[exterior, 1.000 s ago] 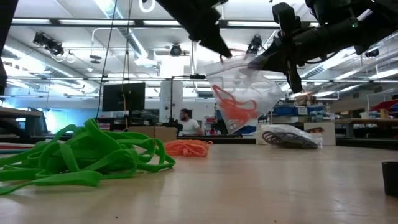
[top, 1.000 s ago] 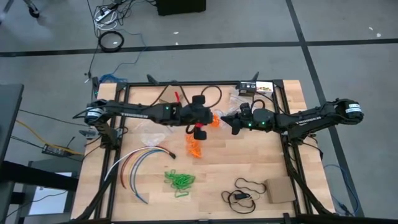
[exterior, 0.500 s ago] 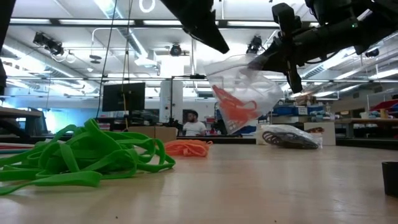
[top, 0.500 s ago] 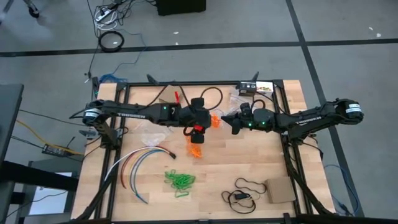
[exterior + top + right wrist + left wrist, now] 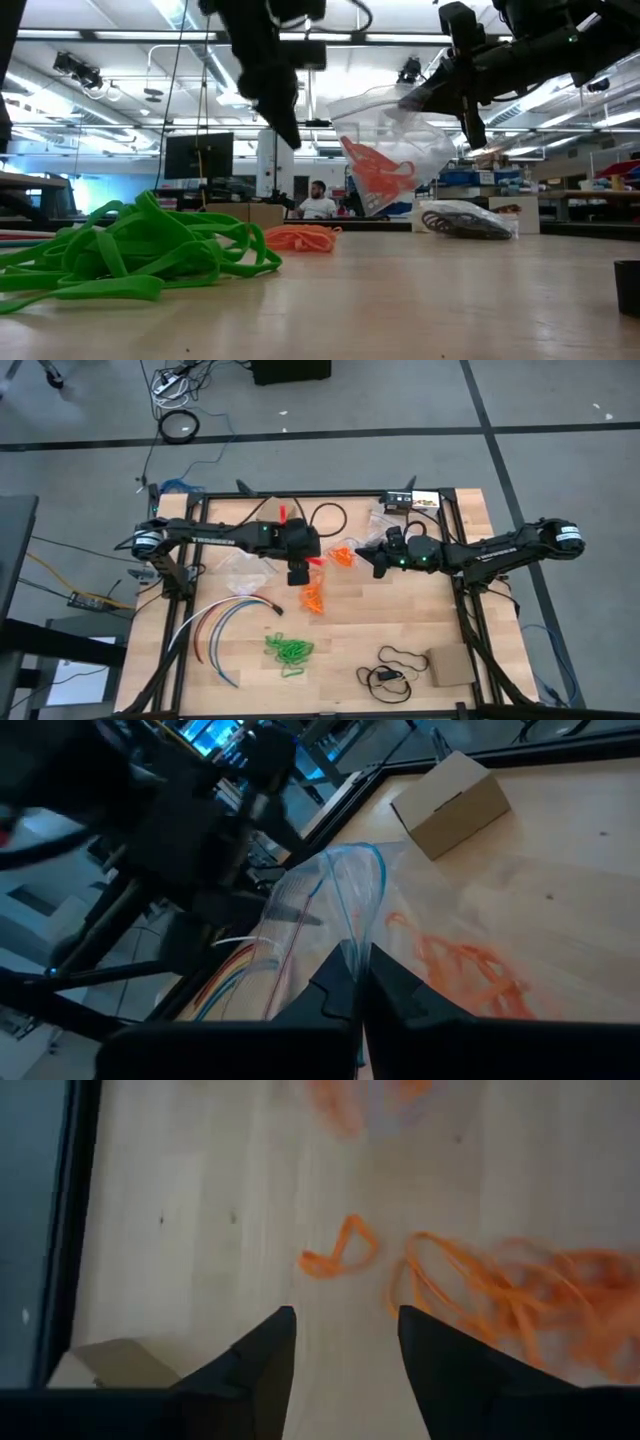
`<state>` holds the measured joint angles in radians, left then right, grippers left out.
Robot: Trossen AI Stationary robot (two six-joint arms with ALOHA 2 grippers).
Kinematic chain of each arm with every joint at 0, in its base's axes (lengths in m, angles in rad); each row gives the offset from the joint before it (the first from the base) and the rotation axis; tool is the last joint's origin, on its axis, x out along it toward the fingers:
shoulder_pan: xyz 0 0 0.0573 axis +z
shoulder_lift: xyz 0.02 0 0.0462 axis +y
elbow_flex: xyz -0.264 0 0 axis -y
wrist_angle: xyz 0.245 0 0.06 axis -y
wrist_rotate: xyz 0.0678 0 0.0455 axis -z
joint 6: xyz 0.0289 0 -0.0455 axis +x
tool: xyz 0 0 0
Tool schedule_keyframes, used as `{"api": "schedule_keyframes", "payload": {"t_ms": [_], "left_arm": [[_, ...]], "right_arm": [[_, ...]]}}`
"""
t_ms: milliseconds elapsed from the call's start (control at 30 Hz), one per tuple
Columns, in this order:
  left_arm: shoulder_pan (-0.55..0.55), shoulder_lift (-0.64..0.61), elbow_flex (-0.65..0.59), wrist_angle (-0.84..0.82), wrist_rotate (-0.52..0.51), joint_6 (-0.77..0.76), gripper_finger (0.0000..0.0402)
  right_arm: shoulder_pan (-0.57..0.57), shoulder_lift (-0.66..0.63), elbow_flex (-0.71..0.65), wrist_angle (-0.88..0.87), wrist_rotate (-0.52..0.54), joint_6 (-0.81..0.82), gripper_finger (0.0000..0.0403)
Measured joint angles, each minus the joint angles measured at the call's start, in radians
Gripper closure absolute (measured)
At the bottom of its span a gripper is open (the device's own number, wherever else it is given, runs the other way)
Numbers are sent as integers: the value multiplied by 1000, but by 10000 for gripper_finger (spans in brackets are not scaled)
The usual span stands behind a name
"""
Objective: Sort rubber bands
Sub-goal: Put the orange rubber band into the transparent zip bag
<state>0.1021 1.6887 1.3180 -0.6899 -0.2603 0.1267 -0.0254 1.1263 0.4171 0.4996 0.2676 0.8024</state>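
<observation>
The green rubber bands [image 5: 289, 651] were logged at 7 o'clock on the table [image 5: 400, 615], well apart from both arms. The left gripper [image 5: 299, 574] was held above the orange rubber bands [image 5: 314, 598], near table centre; its fingers [image 5: 262, 1363] were seen apart and empty, pointed down at a stray orange loop [image 5: 338, 1253], judged a stance for another pick. At 12 to 1 o'clock of that heap, a clear plastic bag [image 5: 390, 140] was held off the table by the right gripper [image 5: 356, 982], fingers pinched together on its rim. The mouth was judged kept open toward the left arm so bands could be dropped in; some orange bands [image 5: 378, 176] were already inside. A dark band heap [image 5: 465, 220] lay further right.
</observation>
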Motion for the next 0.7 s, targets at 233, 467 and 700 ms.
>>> {"api": "schedule_keyframes", "payload": {"t_ms": [233,467,700], "left_arm": [[98,10,-286,495,165,-119,228],[186,93,-368,697,182,-185,229],[203,219,-323,730,276,-187,231]], "right_arm": [[0,0,0,0,-11,-14,401],[0,0,0,4,-14,-21,400],[0,0,0,1,-16,-27,400]]}}
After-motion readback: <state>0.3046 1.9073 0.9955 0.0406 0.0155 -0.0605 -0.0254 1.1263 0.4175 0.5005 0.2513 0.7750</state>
